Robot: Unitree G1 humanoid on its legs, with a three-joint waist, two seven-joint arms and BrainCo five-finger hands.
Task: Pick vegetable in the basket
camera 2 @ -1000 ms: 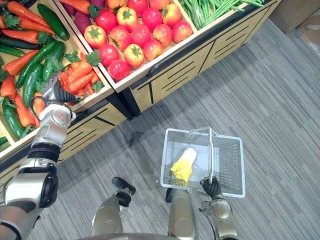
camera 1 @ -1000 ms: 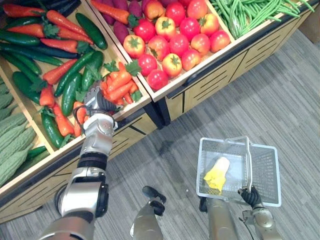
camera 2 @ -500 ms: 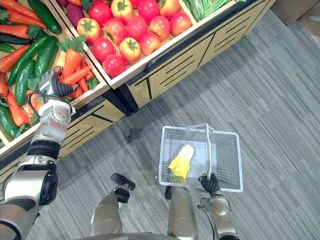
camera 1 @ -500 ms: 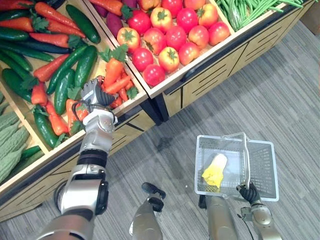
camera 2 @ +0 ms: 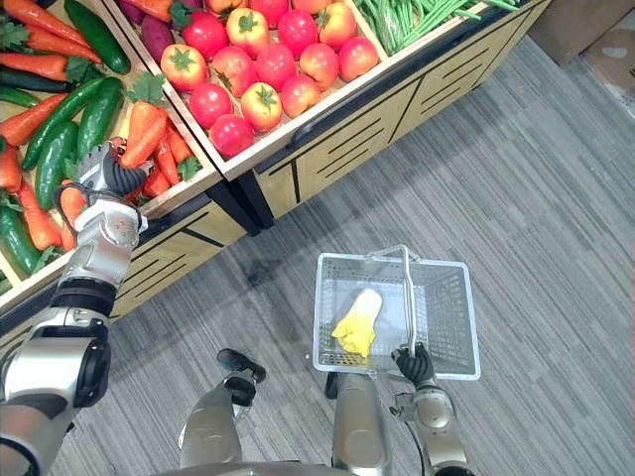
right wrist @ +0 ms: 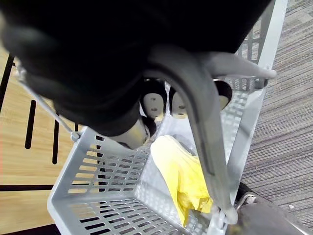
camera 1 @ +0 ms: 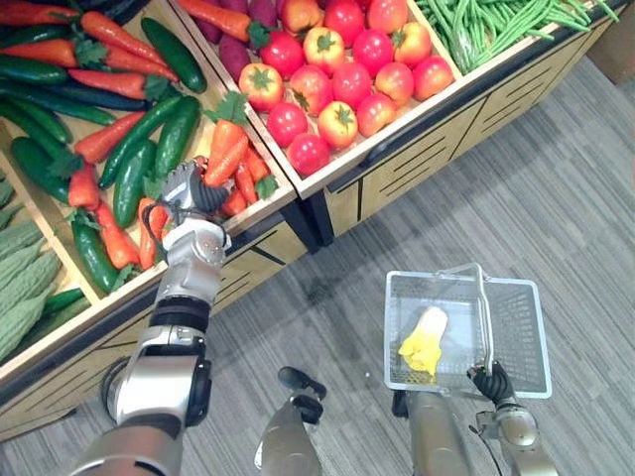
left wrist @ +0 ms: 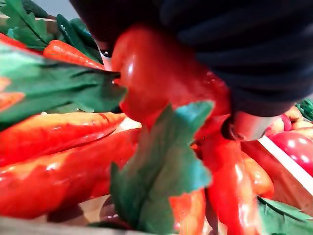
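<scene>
My left hand reaches into the wooden carrot bin, shut on an orange carrot that tilts up out of the pile, leaves uppermost. In the left wrist view that carrot lies tight against the hand's dark cover, with more carrots beneath. Low on the right, my right hand is shut on the handle of a grey plastic basket. A yellow and white vegetable lies in the basket, seen also as the yellow vegetable under the handle.
The stall holds tomatoes, cucumbers, green beans and bumpy green gourds in separate bins. Its wooden front runs diagonally. Grey floor lies between the stall and the basket.
My left hand's fingers have curled round one carrot and tipped it up out of the pile. The right hand and basket keep their hold; the view has shifted slightly.
</scene>
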